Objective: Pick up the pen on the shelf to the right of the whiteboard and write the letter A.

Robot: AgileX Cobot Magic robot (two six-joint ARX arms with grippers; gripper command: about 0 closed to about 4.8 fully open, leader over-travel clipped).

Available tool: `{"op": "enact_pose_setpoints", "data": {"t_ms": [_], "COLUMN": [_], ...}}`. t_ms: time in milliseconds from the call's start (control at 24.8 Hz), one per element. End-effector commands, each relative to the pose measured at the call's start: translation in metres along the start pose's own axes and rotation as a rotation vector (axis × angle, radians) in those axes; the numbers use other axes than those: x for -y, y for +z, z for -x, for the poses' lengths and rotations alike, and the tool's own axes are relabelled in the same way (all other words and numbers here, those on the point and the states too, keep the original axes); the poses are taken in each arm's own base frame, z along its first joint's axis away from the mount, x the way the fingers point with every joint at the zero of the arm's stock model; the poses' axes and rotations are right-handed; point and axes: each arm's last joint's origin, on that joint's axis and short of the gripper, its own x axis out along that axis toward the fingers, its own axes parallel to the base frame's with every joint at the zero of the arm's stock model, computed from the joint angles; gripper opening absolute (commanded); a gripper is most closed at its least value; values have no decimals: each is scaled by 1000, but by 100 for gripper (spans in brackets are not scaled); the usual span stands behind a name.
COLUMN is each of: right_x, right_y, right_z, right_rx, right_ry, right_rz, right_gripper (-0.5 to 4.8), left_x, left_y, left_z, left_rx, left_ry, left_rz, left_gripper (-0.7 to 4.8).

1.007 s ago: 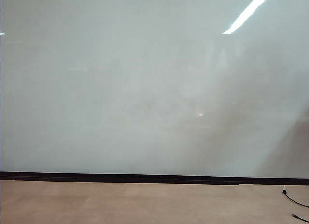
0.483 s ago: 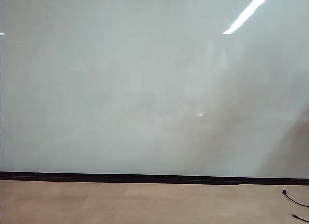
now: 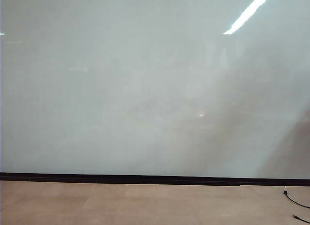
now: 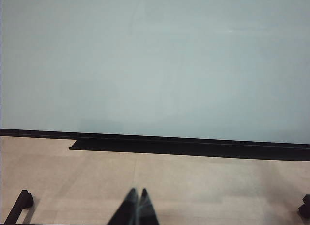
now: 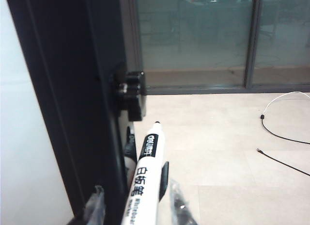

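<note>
The whiteboard (image 3: 145, 89) is pale grey-white with a black strip along its bottom edge. The floor (image 3: 145, 205) is tan. The pen (image 5: 145, 181) is white, with a black band and black lettering. The cables (image 5: 281, 137) are black and white.

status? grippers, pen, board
Left gripper shut, idle facing whiteboard. Right gripper shut on pen, beside board's black frame. No letter A yet.
</note>
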Motion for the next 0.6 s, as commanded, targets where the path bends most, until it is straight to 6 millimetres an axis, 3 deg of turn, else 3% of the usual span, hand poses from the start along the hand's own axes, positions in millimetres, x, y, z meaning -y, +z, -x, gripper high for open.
{"op": "enact_pose_setpoints", "data": {"t_ms": [40,362,483,604], "right_x": [0,0,0,0], "right_y": [2,2,3,3], "right_z": [0,0,0,0], "right_rx": [11,8,19,20], "right_ry": [11,11,12,15], "right_rz": [3,0,8,9], "right_gripper": [174,174,115,112], "left_x": [0,0,0,0], "left_y": [1,1,1,1], "left_z": [0,0,0,0], "left_rx": [7,7,7,8], "left_ry": [-1,-1,-1,-1], "left_rz": [-4,-4,-4,-4], "left_gripper": [-5,-4,-4,-5]}}
